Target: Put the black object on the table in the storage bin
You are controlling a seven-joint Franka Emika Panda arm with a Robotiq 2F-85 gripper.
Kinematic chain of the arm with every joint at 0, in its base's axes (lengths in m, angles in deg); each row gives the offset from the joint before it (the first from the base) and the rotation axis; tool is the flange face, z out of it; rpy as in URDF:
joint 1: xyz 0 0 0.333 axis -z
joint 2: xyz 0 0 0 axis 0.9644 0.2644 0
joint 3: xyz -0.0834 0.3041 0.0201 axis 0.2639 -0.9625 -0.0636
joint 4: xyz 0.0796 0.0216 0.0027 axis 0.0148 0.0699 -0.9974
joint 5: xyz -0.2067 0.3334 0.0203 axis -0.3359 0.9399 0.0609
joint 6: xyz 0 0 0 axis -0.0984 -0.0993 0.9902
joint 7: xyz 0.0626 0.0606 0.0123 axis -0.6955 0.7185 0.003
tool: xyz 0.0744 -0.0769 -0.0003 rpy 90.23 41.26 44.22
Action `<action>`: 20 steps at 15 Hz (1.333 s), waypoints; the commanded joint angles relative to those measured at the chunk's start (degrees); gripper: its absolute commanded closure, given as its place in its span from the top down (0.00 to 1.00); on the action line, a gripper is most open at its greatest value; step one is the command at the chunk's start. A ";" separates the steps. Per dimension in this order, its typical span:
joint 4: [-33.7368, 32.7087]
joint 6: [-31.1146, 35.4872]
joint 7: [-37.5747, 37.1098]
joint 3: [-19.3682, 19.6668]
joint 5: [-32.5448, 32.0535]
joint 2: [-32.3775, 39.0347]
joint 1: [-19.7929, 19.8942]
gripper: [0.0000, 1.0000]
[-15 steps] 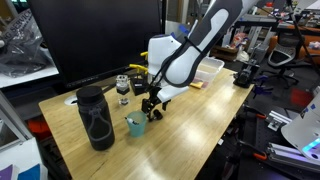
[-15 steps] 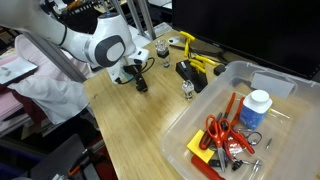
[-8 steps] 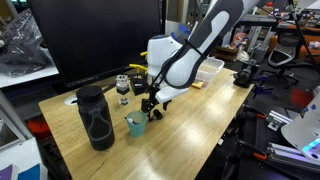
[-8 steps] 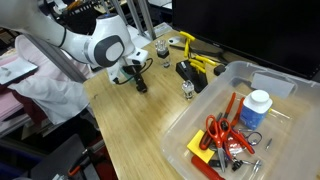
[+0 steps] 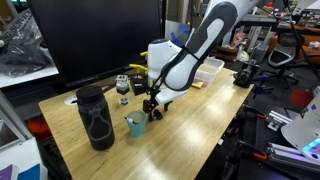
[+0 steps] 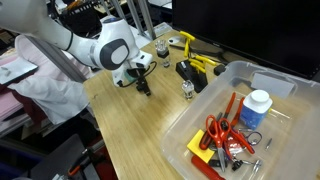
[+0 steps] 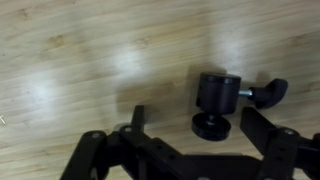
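Observation:
The black object (image 7: 222,98) is a small knobbed lump lying on the light wood table (image 7: 80,50). In the wrist view it sits between my two fingers, nearer the right one. My gripper (image 7: 200,125) is open and empty, with its tips low over the tabletop on either side of the object. In both exterior views the gripper (image 5: 152,103) (image 6: 140,80) hangs over the object (image 6: 143,88), which is mostly hidden. The clear storage bin (image 6: 180,140) stands at the table's other end, apart from the gripper.
A tall black bottle (image 5: 95,118) and a teal cup (image 5: 135,125) stand close beside the gripper. A flat black piece with yellow parts (image 6: 190,70) lies near the bin. The bin holds red-handled scissors (image 6: 222,135) and a white jar (image 6: 257,108). The table edge (image 5: 190,150) is near.
The wrist has shifted slightly over the black object. The gripper stays open and the object has not moved.

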 commanded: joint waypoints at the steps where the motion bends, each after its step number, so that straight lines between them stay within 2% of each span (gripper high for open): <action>1: -1.47 0.00 -0.96 0.33 -0.02 0.85 -0.33 0.69; 8: -1.98 0.14 -0.24 -0.51 0.78 0.72 0.35 0.18; 10: -1.60 0.30 -0.28 -0.42 0.90 0.30 0.43 0.08; 15: 1.27 1.69 -0.28 -0.76 1.52 -3.58 0.47 0.08; 20: 6.39 3.48 -2.72 0.64 -1.30 -12.26 -1.76 0.08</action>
